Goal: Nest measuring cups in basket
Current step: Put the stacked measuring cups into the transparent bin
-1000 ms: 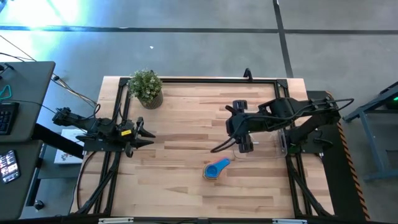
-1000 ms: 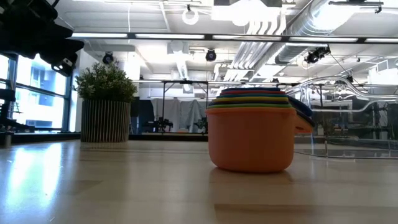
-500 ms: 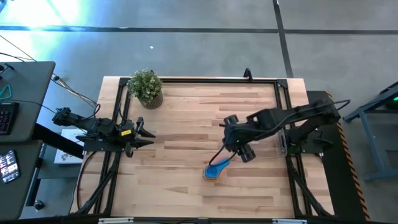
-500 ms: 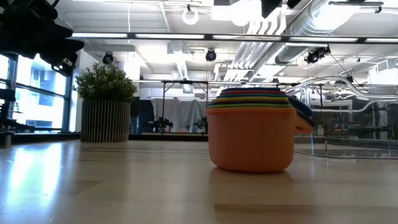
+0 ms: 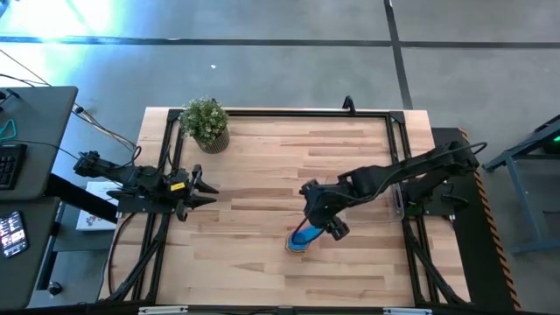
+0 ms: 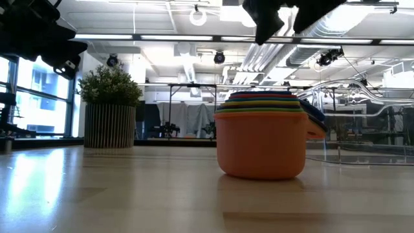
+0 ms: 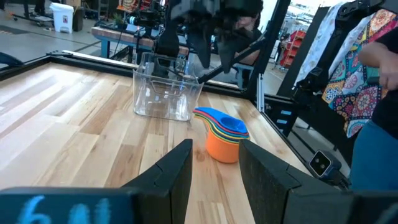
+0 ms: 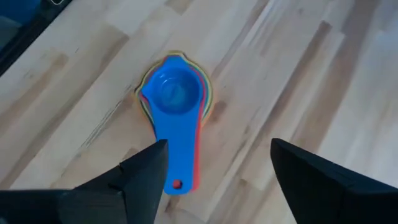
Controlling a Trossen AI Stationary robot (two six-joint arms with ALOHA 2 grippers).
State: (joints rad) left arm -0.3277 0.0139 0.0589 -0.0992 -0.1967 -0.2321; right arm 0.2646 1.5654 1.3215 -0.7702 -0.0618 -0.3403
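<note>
The measuring cups [image 5: 304, 237] stand nested in one stack on the table, the orange one [image 6: 260, 145] at the bottom and the blue one [image 8: 172, 93] on top, with their handles [image 8: 181, 163] lined up. My right gripper [image 8: 217, 180] hangs open above the stack, touching nothing, and shows at the top of the low view [image 6: 284, 13]. The clear basket [image 7: 166, 93] stands on the table to the right of the stack [image 5: 391, 199]. My left gripper [image 5: 210, 191] waits open at the table's left edge.
A round pot with a green plant [image 5: 206, 123] stands at the far left corner. A dark frame [image 5: 289, 112] runs around the table's edges. Bare wood lies between the stack and my left gripper. A person's sleeve [image 7: 379, 56] shows beyond the table.
My right gripper has gone from beside the basket toward the table's left and near edge and down, and now stands over the stack of cups; it has come into the top of the low view. The cups have kept still.
</note>
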